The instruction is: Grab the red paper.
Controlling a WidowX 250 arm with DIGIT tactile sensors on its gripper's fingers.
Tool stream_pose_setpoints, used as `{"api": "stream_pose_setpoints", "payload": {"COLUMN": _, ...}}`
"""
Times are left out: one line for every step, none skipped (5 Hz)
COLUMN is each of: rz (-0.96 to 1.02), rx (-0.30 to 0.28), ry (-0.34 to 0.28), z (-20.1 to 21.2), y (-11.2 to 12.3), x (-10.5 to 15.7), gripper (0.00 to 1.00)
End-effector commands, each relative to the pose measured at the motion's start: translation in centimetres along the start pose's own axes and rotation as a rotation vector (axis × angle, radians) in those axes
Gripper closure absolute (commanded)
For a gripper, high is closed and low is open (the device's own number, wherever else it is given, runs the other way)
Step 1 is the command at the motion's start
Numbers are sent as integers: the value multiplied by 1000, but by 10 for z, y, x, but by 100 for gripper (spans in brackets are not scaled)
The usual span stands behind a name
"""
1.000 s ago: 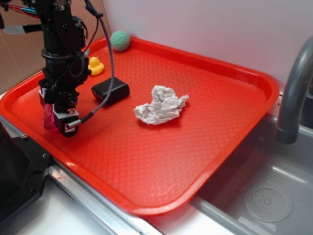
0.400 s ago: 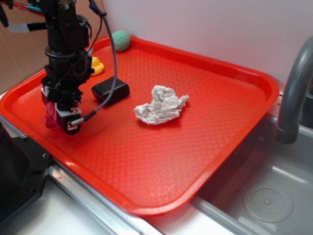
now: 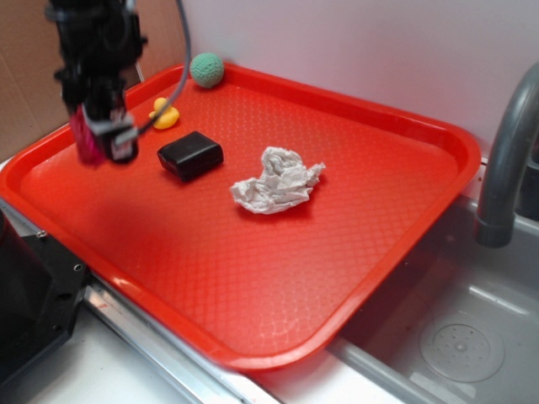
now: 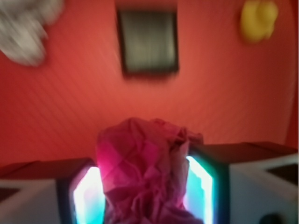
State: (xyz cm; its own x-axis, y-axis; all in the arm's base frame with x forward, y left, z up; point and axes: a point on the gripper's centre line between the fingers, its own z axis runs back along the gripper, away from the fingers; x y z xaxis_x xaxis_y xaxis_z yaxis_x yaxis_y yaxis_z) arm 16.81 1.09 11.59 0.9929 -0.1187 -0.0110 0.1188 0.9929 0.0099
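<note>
Red plastic tray (image 3: 354,252) is being seen filling most of the exterior view, its textured floor also being seen as the blurred backdrop in the wrist view (image 4: 70,107). Grey sink basin (image 3: 459,337) is being shown at lower right, with a grey faucet (image 3: 505,160) standing at the tray's right edge. Black arm (image 3: 93,42) is being shown at upper left, hanging above the tray's left part. Gripper (image 3: 103,139) is being held clear of the tray floor, its shadow being cast on the tray below it. White crumpled paper (image 3: 276,181) is being seen lying near the tray's middle; it is being caught blurred at top left in the wrist view (image 4: 23,32). Black block (image 3: 190,156) is being seen lying just left of the white paper, apart from it, and at top centre in the wrist view (image 4: 148,42). Green ball (image 3: 206,70) is being seen resting at the tray's far rim. Yellow duck (image 3: 165,114) is being seen sitting between the ball and the block, also at top right in the wrist view (image 4: 258,19). Red paper (image 4: 145,172) is being clamped between the two fingers (image 4: 208,182) of the gripper (image 4: 145,186), lifted off the tray; in the exterior view it is being seen as a dark pink wad (image 3: 84,143) at the gripper's left side.
</note>
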Motion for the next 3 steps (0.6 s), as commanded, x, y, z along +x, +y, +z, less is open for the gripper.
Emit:
{"api": "stream_pose_setpoints", "payload": {"rz": -33, "rx": -6, "ry": -192, "z": 81, "y": -17, "x": 15, "gripper": 100}}
{"api": "stream_pose_setpoints", "payload": {"rz": -5, "rx": -54, "ry": -154, "z": 93, "y": -16, "x": 18, "gripper": 100}}
{"api": "stream_pose_setpoints", "payload": {"rz": 23, "rx": -54, "ry": -97, "z": 87, "y": -16, "x": 22, "gripper": 100}}
